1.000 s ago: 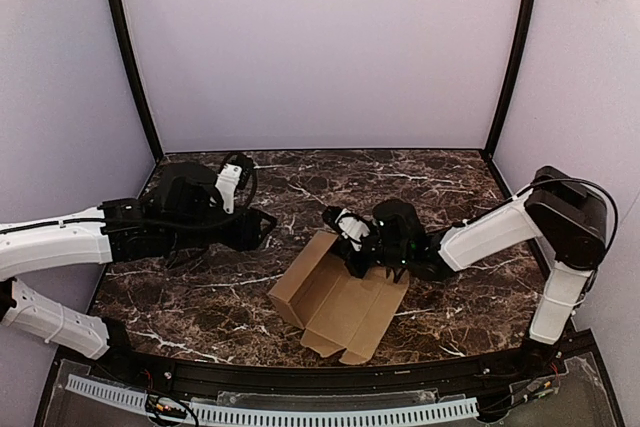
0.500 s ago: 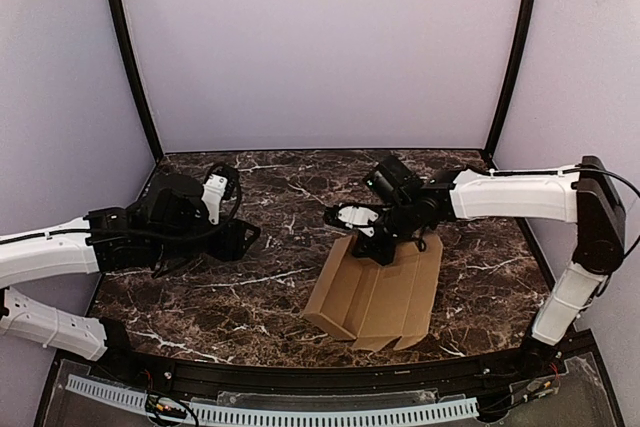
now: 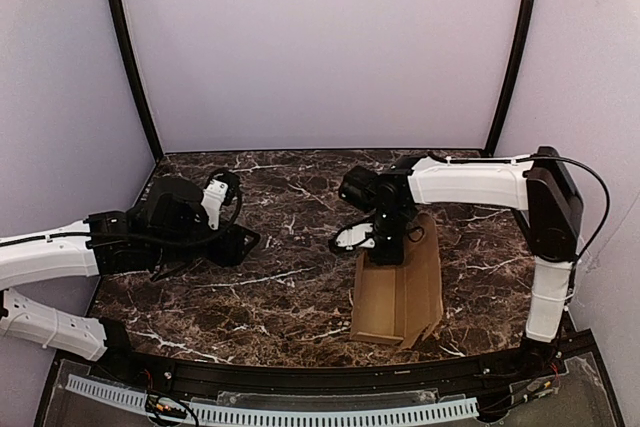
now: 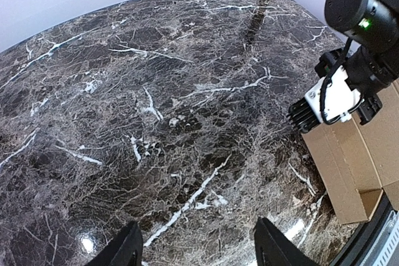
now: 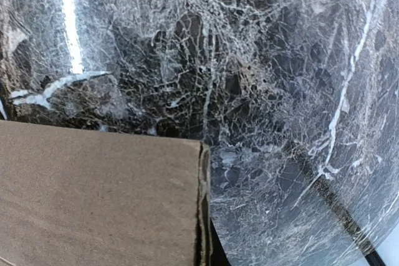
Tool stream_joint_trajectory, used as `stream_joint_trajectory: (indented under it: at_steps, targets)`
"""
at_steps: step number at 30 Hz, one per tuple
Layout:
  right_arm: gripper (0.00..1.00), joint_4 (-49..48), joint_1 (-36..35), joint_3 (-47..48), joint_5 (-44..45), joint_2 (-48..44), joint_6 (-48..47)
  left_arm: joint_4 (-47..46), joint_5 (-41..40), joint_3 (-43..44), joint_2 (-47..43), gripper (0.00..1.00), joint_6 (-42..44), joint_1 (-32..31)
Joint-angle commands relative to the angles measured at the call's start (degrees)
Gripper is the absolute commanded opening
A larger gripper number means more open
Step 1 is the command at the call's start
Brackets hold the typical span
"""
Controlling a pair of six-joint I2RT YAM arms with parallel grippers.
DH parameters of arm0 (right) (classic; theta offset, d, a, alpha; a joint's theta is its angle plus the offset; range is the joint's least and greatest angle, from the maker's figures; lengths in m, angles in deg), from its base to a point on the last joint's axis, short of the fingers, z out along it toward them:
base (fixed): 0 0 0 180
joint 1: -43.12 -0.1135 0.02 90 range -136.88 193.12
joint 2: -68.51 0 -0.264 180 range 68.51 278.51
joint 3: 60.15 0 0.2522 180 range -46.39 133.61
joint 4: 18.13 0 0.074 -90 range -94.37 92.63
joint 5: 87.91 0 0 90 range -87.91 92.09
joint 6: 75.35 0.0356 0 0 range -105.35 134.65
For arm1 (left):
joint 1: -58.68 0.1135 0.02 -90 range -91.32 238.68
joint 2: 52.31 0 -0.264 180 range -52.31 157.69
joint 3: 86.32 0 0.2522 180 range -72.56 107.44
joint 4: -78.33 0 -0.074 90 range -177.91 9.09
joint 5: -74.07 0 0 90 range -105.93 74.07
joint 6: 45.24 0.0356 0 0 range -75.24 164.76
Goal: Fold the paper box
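Dark marble table point(image 3: 290, 297). My right claw point(image 3: 388, 252) pinches the paper box point(image 3: 395, 297) at its far edge; left claw point(image 4: 199, 250) gapes, empty. Risk: thin cardboard slips or tears under pull.

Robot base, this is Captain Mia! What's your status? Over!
Left gripper open, empty, above the table. Right gripper shut on the paper box, at its far edge. Box partly folded, not closed. Nothing blocking it. Over.

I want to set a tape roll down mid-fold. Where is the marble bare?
Bare: the back strip of the table along the far wall, and the centre between the left claw and the paper box. Crowded: the right side, where the right claw holds the box.
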Motion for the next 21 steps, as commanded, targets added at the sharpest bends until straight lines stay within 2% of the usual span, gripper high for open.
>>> stream_joint_trajectory:
  at_steps: [1, 8, 15, 21]
  targets:
    - [0.0, 6.0, -1.62, 3.76, 4.59, 4.7, -4.54, 1.14, 0.5, -1.17, -2.4, 0.61, 0.8, -0.1]
    - [0.0, 8.25, -2.98, 8.66, 6.26, 8.99, -6.02, 0.54, 0.78, -2.56, -3.26, 0.61, 0.65, -0.12]
    - [0.32, 8.49, -3.81, 10.81, 7.55, 8.83, -5.1, 1.24, -0.27, -2.78, -4.13, 0.62, 1.36, -0.1]
    - [0.44, 9.07, -4.45, 15.09, 6.88, 6.74, -3.94, 0.18, 0.79, -2.68, -3.06, 0.62, 1.34, -0.08]
